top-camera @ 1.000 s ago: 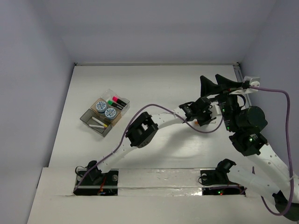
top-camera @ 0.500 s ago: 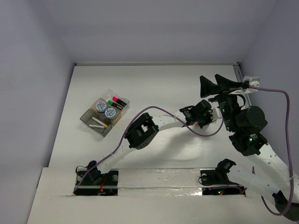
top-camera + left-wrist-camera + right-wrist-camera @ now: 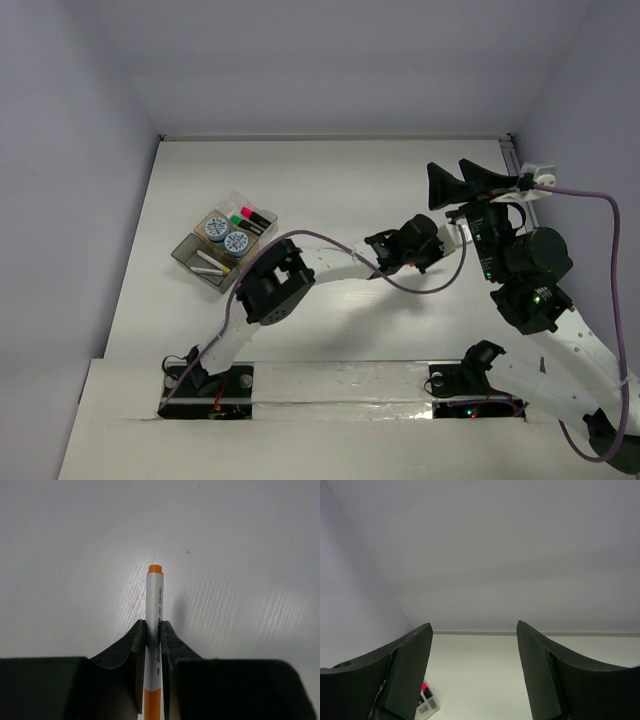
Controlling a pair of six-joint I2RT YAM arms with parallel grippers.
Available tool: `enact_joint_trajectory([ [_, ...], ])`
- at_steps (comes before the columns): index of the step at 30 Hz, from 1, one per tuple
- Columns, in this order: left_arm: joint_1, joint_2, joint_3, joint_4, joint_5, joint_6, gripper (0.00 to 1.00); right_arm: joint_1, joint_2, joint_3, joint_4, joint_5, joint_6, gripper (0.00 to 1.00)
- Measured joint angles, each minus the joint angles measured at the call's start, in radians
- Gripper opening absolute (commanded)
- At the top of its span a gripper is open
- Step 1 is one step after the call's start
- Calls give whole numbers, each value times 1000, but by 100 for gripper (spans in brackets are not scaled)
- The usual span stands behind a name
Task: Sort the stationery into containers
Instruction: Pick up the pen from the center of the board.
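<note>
Pinching one white, orange-tipped pen (image 3: 155, 597): left gripper (image 3: 154, 630), over the desk (image 3: 350, 170) toward its right edge. Right gripper (image 3: 475, 655): jaws spread, raised. Trays (image 3: 184, 253): near desk's left edge.

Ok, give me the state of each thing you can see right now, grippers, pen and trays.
Left gripper, shut on the white pen.
White pen, clamped across its barrel, orange tip sticking out ahead.
Right gripper, open, holding nothing.
Trays, partly filled: discs, markers, thin pens inside.
</note>
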Motion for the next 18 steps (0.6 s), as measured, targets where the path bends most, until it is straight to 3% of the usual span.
enact_joint_trajectory([
  [5, 21, -229, -180, 158, -33, -106, 0, 0, 1, 0, 0, -11, 5, 74],
  [9, 89, -438, -413, 327, -74, -233, 0, 0, 0, 0, 0, -11, 5, 74],
  [14, 250, -707, -784, 451, -224, -438, 0, 0, 8, 0, 0, -11, 6, 74],
  [18, 382, -1003, -1082, 421, -424, -631, 0, 0, 30, 2, 0, -19, 13, 74],
])
